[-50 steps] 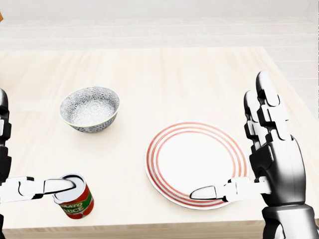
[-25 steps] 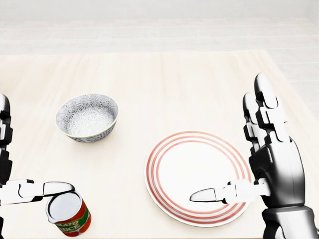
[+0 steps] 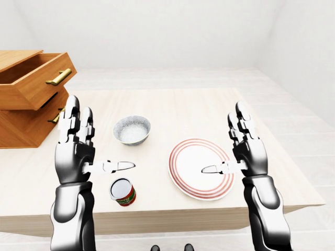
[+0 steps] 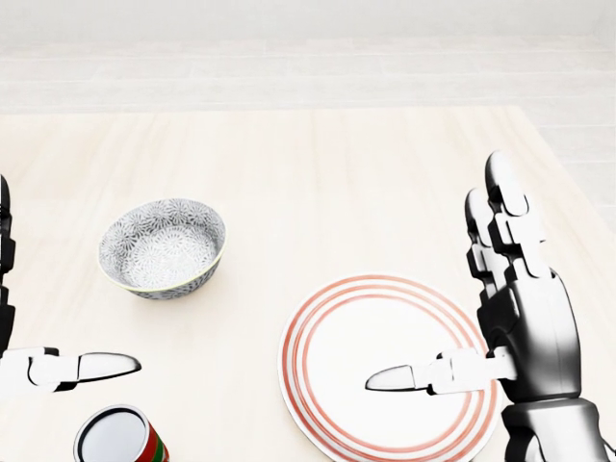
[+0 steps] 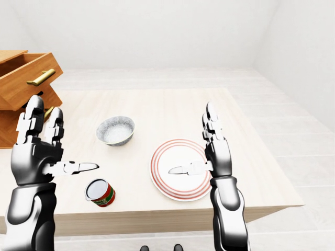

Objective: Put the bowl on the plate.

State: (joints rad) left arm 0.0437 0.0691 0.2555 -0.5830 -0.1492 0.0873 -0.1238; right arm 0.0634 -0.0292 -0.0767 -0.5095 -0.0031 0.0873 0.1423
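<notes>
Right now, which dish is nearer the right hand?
The red-ringed plate: the thumb of the right hand reaches over it. The patterned bowl sits farther left in the head view, by the left hand.

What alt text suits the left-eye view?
A grey patterned bowl sits left of a red-ringed white plate on a pale wooden table, a red can below them. The robot's left hand and right hand hover open.

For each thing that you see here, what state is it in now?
bowl: upright, empty, beside the plate.
plate: flat on the table, empty.
can: upright on the table.
top drawer: pulled open.
left hand: open, holding nothing.
right hand: open, holding nothing.
</notes>
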